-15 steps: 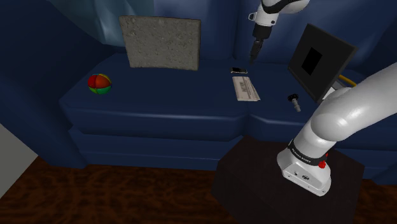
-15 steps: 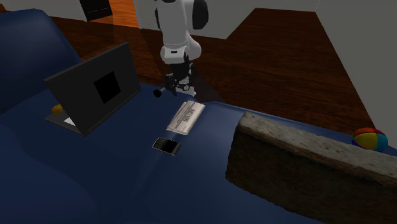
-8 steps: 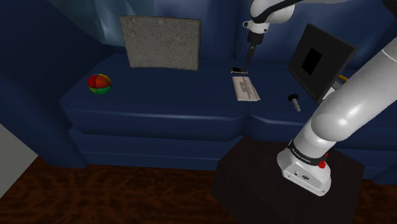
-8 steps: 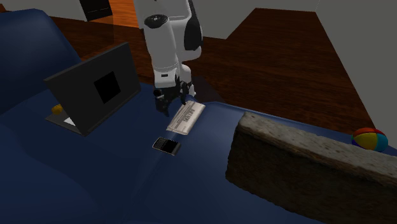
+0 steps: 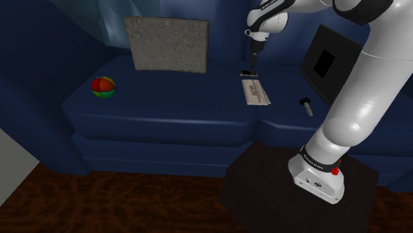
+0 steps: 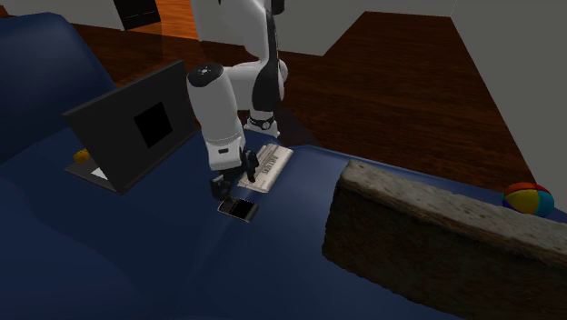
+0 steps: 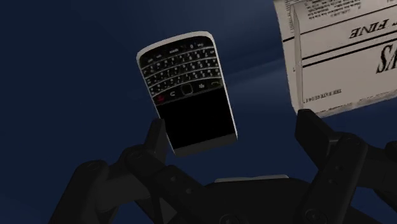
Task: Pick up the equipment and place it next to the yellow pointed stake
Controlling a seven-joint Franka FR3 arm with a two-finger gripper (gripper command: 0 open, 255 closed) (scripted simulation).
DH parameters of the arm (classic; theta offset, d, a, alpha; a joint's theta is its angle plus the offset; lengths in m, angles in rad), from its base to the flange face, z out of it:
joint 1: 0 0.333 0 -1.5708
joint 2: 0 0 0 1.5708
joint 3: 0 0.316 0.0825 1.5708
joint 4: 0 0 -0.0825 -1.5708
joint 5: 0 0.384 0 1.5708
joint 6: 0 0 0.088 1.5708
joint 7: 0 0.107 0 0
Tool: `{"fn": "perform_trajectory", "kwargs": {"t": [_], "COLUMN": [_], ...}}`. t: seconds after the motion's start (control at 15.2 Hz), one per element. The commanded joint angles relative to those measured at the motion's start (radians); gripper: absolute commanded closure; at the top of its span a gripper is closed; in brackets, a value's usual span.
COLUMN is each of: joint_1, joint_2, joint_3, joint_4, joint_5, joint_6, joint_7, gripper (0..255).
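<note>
A black phone with a small keypad [image 7: 186,92] lies flat on the dark blue sofa seat [image 5: 165,109]. My gripper [image 7: 235,137] hangs just above it, open, and the phone's lower end lies close to one finger [image 7: 159,137]. In the shoulder view the gripper [image 5: 250,69] points down at the phone [image 5: 247,73], just behind the folded paper. Across the seat, the gripper [image 6: 232,193] hovers over the phone [image 6: 238,208]. A small yellow thing [image 6: 82,155] peeks out behind the laptop.
A folded newspaper [image 5: 255,92] [image 7: 337,51] lies right beside the phone. An open black laptop [image 5: 327,63] [image 6: 136,123] stands further along the seat, with a small black knobbed object [image 5: 306,104] before it. A grey rough stone slab leans on the backrest; a coloured ball [image 5: 102,87] rests at the far end.
The arm has swung toward the shoulder view's left and come down, bringing the gripper from above the newspaper to just over the phone. Nothing on the sofa has moved.
</note>
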Motion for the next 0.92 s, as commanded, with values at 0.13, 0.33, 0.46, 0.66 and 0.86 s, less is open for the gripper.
{"fn": "perform_trajectory", "kwargs": {"t": [0.13,0.33,0.46,0.66,0.86], "joint_1": [-0.025,-0.027,-0.028,-0.028,-0.028], "joint_2": [0.101,0.121,0.136,0.140,0.140], "joint_3": [0.008,0.013,0.017,0.018,0.018], "joint_4": [0.070,0.054,0.045,0.042,0.042], "joint_5": [0.052,0.066,0.075,0.078,0.078], "joint_6": [0.021,0.055,0.078,0.084,0.084], "joint_7": [-0.073,-0.082,-0.088,-0.090,-0.090], "gripper": [0,0,0,0,0]}}
